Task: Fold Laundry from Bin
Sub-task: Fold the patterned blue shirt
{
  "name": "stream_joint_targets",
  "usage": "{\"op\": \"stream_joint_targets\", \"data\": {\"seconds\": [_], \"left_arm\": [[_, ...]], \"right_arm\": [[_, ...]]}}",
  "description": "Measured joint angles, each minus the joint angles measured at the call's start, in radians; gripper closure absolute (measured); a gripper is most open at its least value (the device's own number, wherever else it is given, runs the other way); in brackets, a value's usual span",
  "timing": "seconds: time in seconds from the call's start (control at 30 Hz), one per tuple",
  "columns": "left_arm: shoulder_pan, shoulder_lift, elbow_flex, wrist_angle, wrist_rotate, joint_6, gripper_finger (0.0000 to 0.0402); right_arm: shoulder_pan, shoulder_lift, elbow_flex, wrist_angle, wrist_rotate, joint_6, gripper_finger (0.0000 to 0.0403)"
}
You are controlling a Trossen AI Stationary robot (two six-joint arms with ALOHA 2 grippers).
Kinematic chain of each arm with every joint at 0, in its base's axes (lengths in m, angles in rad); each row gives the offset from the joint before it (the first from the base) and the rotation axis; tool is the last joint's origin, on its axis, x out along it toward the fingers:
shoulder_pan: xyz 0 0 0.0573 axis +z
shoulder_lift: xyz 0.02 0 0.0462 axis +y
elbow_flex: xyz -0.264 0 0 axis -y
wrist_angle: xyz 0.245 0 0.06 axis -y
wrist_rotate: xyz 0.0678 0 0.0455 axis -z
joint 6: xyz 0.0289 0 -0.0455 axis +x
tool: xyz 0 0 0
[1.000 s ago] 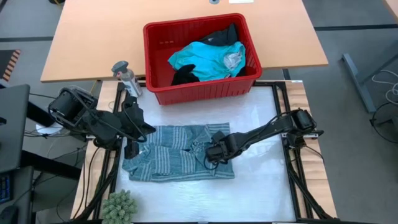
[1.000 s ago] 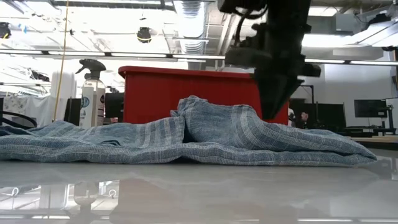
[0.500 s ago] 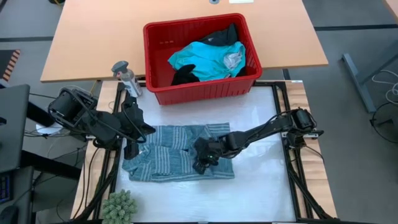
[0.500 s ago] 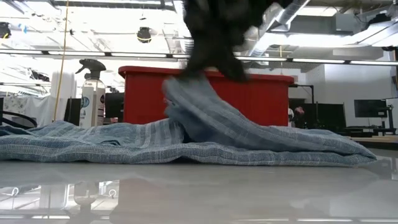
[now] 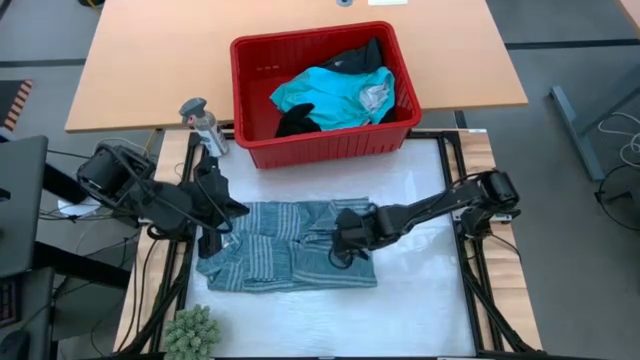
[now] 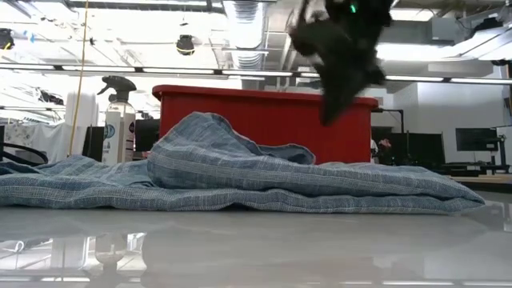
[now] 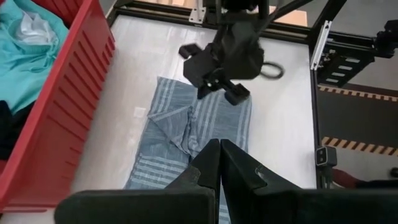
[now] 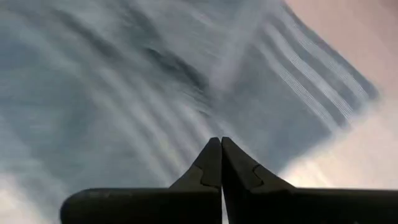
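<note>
I was in a big lab: pipes point(image 6: 240, 20) ran over the ceiling, and screens point(image 6: 472, 140) stood far behind my table point(image 5: 420, 190).

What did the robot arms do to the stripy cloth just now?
The right gripper dragged a flap of the blue-grey striped cloth garment toward the left, let it drop, then rose shut. The left gripper stayed at the garment's left edge; the red plastic bin stayed put.
</note>
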Motion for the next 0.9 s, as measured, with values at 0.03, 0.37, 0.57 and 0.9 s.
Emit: {"op": "stream_joint_targets", "data": {"seconds": [0.03,0.37,0.57,0.9], "left_arm": [[-0.001,0.000,0.000,0.000,-0.007,0.000,0.0401],[-0.006,0.000,0.000,-0.001,-0.031,-0.002,0.0401],[-0.006,0.000,0.000,-0.005,-0.032,0.005,0.0401],[-0.006,0.000,0.000,-0.006,-0.052,0.005,0.0401]], "right_arm": [[-0.010,0.007,-0.001,-0.052,0.000,0.028,0.0380],[-0.102,0.136,-0.014,0.020,-0.073,-0.058,0.0385],[-0.130,0.146,0.047,0.149,-0.139,-0.152,0.0385],[-0.209,0.147,0.086,0.492,-0.133,-0.356,0.0377]]}}
